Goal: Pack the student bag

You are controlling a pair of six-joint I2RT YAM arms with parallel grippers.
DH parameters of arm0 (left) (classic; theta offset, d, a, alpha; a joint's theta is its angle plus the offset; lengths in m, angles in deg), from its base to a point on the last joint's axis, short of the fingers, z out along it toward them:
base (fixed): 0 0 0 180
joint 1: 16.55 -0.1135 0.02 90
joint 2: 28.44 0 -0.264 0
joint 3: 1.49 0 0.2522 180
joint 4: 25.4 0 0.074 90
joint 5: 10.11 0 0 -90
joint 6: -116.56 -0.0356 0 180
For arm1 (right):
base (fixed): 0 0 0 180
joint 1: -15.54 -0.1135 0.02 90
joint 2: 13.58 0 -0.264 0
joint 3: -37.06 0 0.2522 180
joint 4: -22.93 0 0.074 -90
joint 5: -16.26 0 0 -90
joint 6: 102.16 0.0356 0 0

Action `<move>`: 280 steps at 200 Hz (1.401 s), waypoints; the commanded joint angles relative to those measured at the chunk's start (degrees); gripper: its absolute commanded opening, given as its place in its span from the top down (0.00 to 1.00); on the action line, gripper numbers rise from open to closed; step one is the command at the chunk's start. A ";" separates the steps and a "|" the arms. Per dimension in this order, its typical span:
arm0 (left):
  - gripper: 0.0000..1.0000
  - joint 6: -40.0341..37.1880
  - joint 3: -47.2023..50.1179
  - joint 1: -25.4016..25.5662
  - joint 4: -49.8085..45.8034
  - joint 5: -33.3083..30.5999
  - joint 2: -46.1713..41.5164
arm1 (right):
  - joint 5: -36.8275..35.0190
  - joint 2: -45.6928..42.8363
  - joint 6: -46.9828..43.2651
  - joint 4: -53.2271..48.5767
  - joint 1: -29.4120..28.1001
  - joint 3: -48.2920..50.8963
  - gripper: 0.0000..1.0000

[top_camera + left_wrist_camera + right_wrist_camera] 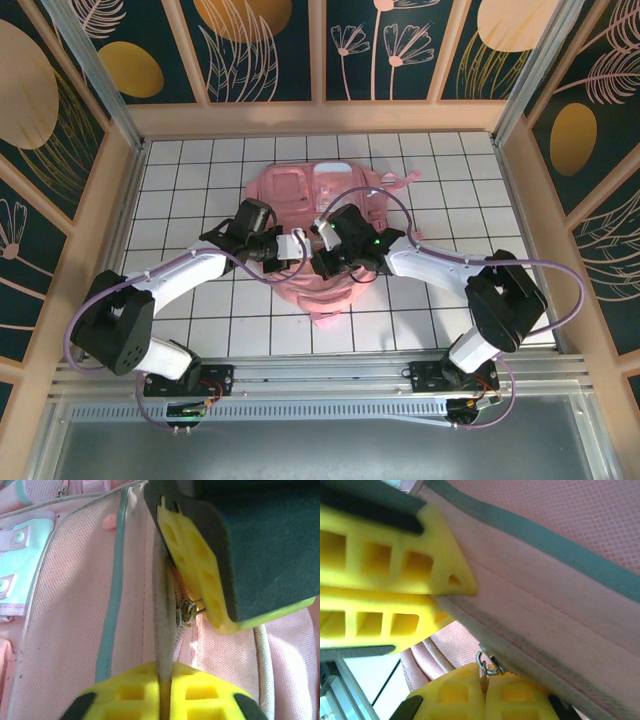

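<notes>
We see the pink backpack (300, 190) lying flat in the middle of the white tiled bench (200, 330), with both arms reaching over it so that their tips meet above its near half.

The left fingers (172, 674) are closed together, pinching a strip of grey edging (162, 630) that runs along the bag's zip opening. The strip passes straight between the two yellow pads and carries on away from them, up the pink fabric. To the left of these fingers a teal piping line runs roughly alongside the strip.

The right fingers (488, 689) are also pressed together. A small metal zip pull (487, 666) sits right at their tips, and they seem to be clamped on its ring, though the contact point is partly hidden by the pads. The grey edging lies just above and beside these fingers, running diagonally across the pink panel.

The two sets of fingers sit close together, the left pair gripping the edging just beyond the zip pull that the right pair holds. From above, the bag spreads out beyond both of them, towards the far wall.
</notes>
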 commanded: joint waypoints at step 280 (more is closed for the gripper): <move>0.35 5.51 4.65 -0.97 7.01 5.86 -6.13 | 2.88 -3.92 -4.78 -5.21 -0.10 -4.56 1.00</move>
